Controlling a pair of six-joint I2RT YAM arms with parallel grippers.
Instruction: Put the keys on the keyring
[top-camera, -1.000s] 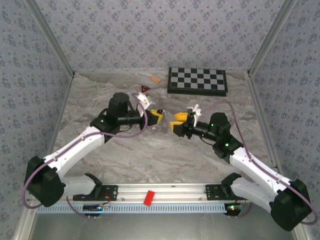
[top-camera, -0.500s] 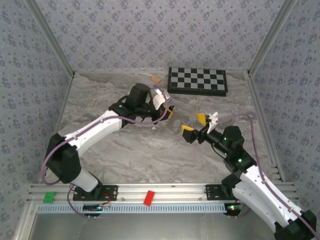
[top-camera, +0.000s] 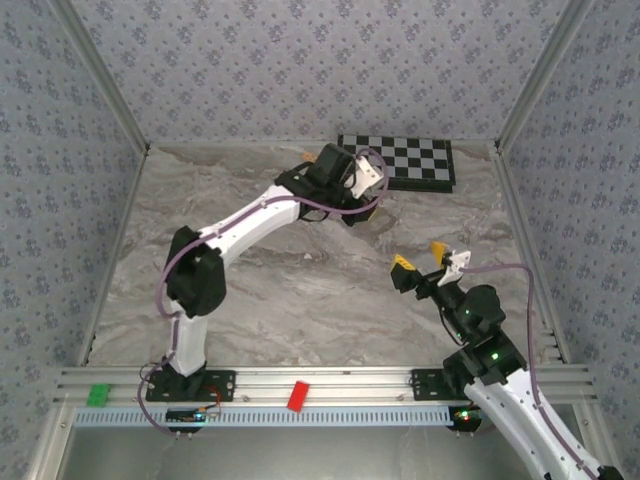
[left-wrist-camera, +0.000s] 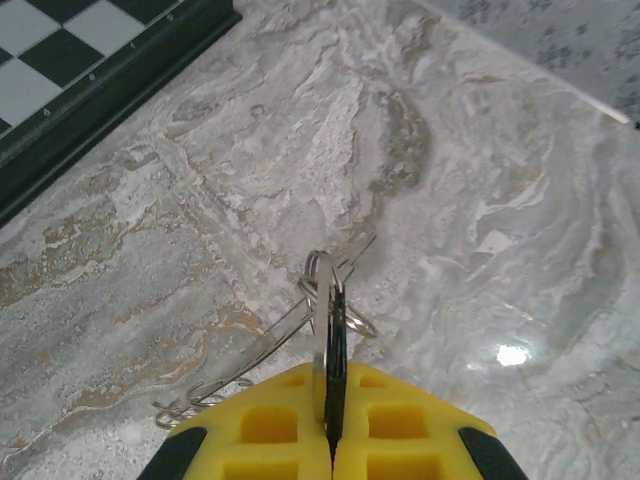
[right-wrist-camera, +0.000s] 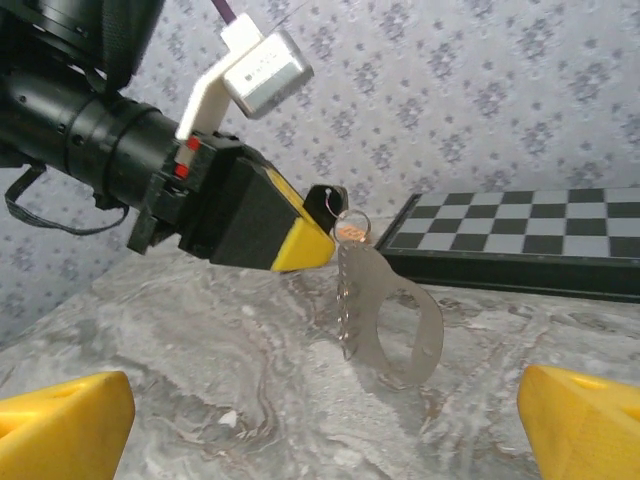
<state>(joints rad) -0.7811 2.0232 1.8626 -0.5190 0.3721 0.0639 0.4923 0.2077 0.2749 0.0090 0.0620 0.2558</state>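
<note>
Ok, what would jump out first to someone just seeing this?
The pale keyring dangling from the tips of the shut left gripper, close to the checkerboard at the far edge. Then the right gripper, wide open with nothing in it, right of centre and facing the keyring.

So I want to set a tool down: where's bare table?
Free: the marble table left of the left arm, and the middle between that arm and the open right gripper. Crowded: by the chessboard, where the left gripper holds the keyring.

Left hand (right-wrist-camera: 310, 243) pinching keyring's metal ring, grey tag (right-wrist-camera: 390, 320) dangling beneath; right hand (right-wrist-camera: 322, 418) fingertips spread wide; checkerboard (right-wrist-camera: 520, 240) behind
</note>
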